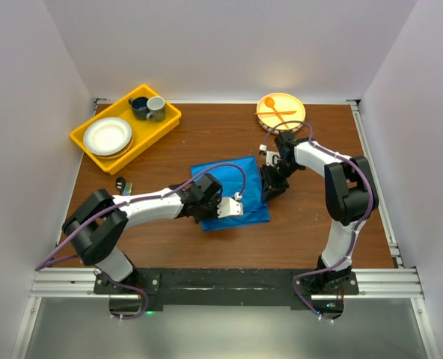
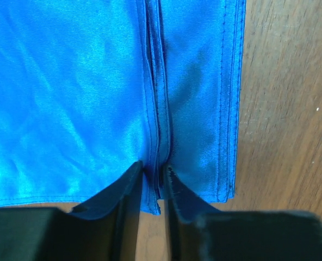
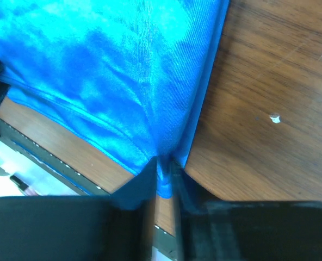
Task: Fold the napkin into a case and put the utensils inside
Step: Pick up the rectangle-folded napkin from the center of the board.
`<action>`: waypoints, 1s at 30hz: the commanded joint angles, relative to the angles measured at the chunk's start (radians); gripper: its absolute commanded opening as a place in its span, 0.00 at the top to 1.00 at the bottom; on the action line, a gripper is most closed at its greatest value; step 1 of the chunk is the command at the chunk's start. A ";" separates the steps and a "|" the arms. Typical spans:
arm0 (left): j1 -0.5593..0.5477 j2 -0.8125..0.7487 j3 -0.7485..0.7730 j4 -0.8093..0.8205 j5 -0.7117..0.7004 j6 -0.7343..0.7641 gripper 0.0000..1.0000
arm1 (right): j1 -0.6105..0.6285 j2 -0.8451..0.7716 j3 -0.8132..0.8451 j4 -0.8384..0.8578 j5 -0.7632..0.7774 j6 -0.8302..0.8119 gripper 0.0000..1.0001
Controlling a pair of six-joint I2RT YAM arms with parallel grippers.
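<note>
The blue napkin [image 1: 233, 183] lies partly folded on the wooden table in the top view, between my two arms. My left gripper [image 1: 206, 209] is at its left edge. In the left wrist view, that gripper [image 2: 154, 168] is shut on the napkin [image 2: 68, 98] where a fold seam meets the hem. My right gripper [image 1: 270, 191] is at the napkin's right edge. The right wrist view shows it [image 3: 163, 163] shut on a bunched corner of the napkin [image 3: 112, 76], which is lifted slightly. What looks like the dark utensils [image 1: 124, 184] lies left of the napkin, partly hidden by my left arm.
A yellow tray [image 1: 173, 120] at the back left holds white plates [image 1: 107, 136] and two mugs [image 1: 148, 107]. A pale yellow plate [image 1: 296, 105] at the back right carries an orange plastic spoon and fork [image 1: 276, 112]. White walls enclose the table on three sides.
</note>
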 commanded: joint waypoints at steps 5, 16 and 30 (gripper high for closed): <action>0.000 -0.010 0.020 0.003 0.009 0.010 0.81 | -0.004 -0.040 0.083 -0.083 0.013 -0.025 0.59; 0.000 -0.003 0.029 0.005 0.009 0.005 0.82 | -0.003 -0.019 0.074 -0.108 0.033 -0.029 0.60; 0.000 -0.009 0.025 0.005 0.001 0.002 0.85 | -0.003 0.018 0.077 -0.099 0.019 -0.024 0.74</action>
